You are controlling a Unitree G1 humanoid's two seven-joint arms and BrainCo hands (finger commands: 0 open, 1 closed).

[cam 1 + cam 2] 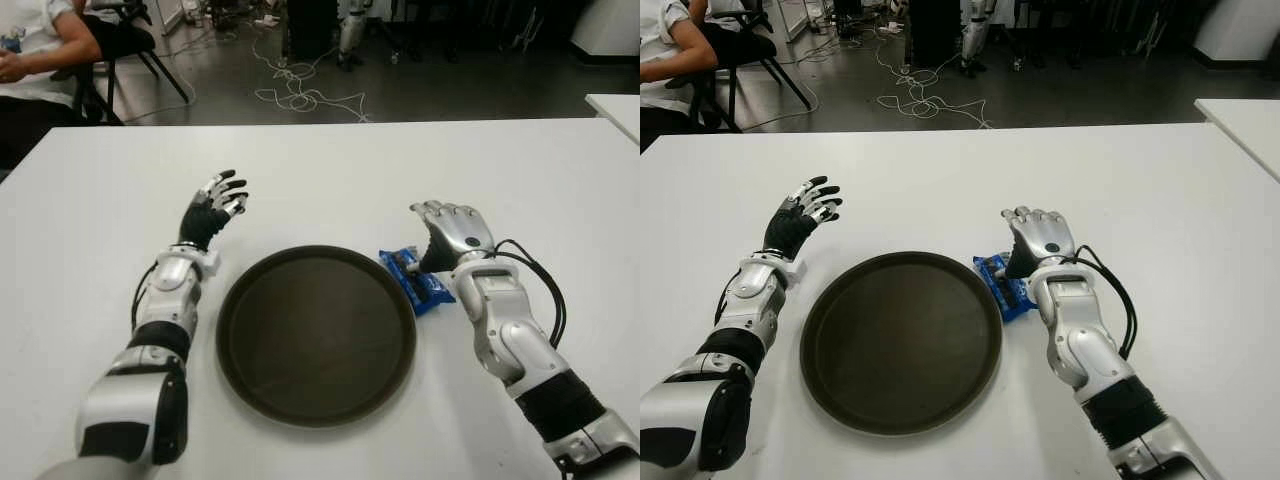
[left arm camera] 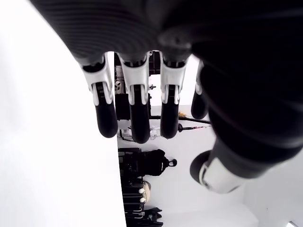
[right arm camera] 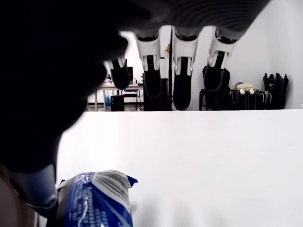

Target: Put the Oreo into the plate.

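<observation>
A blue Oreo packet (image 1: pixel 415 278) lies on the white table (image 1: pixel 330 170), just outside the right rim of the round dark plate (image 1: pixel 316 333). My right hand (image 1: pixel 448 232) hovers over the packet's right end, fingers spread and holding nothing; the packet (image 3: pixel 97 201) shows below the thumb in the right wrist view. My left hand (image 1: pixel 213 208) is open, to the left of the plate's far rim. The plate has nothing on it.
A second white table's corner (image 1: pixel 618 108) shows at the far right. Beyond the table a person (image 1: pixel 35 45) sits on a chair at the far left, and cables (image 1: pixel 300 90) lie on the dark floor.
</observation>
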